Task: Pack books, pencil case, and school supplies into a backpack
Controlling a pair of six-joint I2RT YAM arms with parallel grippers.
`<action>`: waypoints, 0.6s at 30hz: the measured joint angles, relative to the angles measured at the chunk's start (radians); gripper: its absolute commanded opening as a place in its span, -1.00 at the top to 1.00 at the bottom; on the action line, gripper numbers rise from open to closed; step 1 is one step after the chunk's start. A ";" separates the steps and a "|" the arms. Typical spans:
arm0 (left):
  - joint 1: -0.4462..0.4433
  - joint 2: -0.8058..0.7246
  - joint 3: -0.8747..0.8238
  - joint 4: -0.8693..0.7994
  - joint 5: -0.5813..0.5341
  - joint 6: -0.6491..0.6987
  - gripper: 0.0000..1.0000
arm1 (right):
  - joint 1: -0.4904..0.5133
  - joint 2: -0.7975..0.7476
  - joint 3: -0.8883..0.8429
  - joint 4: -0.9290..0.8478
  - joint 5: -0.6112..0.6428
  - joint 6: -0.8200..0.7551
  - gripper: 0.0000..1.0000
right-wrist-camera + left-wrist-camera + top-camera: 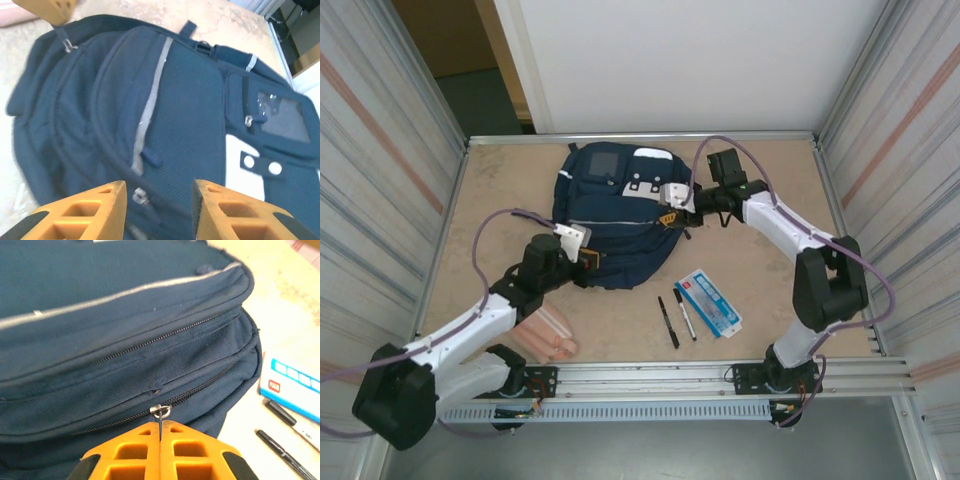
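Observation:
The navy backpack point(615, 215) lies flat at the table's far middle. My left gripper point(161, 426) is shut on the thin pull tab of a zipper slider point(161, 411) on the bag's near side point(125, 315). My right gripper point(159, 187) hovers open over the backpack's front panel point(190, 100), a second metal zip pull point(139, 196) just inside its left finger. The pink pencil case point(548, 335) lies under my left arm. A black pen, a white pen with a black cap and the blue-and-white box point(710, 302) lie near the front. The books are out of view.
Corrugated walls close in the table on both sides, with a metal rail point(650, 375) along the near edge. Bare tabletop lies left of the backpack and at the far right. In the left wrist view the box point(295, 390) and pens point(282, 414) lie just right of the bag.

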 measured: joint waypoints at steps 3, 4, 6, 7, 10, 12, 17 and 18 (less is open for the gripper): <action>0.000 0.077 0.079 -0.068 0.034 -0.058 1.00 | 0.040 -0.083 -0.085 -0.002 0.015 0.027 0.23; 0.000 0.095 0.104 -0.086 0.046 -0.074 1.00 | 0.066 -0.098 -0.101 -0.001 0.021 0.032 0.23; 0.000 0.113 0.135 -0.111 0.071 -0.103 1.00 | 0.121 -0.106 -0.117 -0.001 0.040 0.043 0.23; 0.000 0.116 0.145 -0.124 0.081 -0.115 1.00 | 0.148 -0.105 -0.122 -0.002 0.049 0.050 0.23; 0.002 0.116 0.163 -0.156 0.097 -0.142 1.00 | 0.199 -0.090 -0.124 0.002 0.090 0.066 0.16; 0.006 0.116 0.164 -0.164 0.103 -0.151 1.00 | 0.215 -0.074 -0.124 0.012 0.132 0.083 0.08; 0.008 0.115 0.164 -0.168 0.113 -0.166 1.00 | 0.248 -0.020 -0.116 0.055 0.210 0.106 0.09; 0.008 0.114 0.164 -0.168 0.113 -0.169 1.00 | 0.260 -0.008 -0.110 0.063 0.224 0.111 0.10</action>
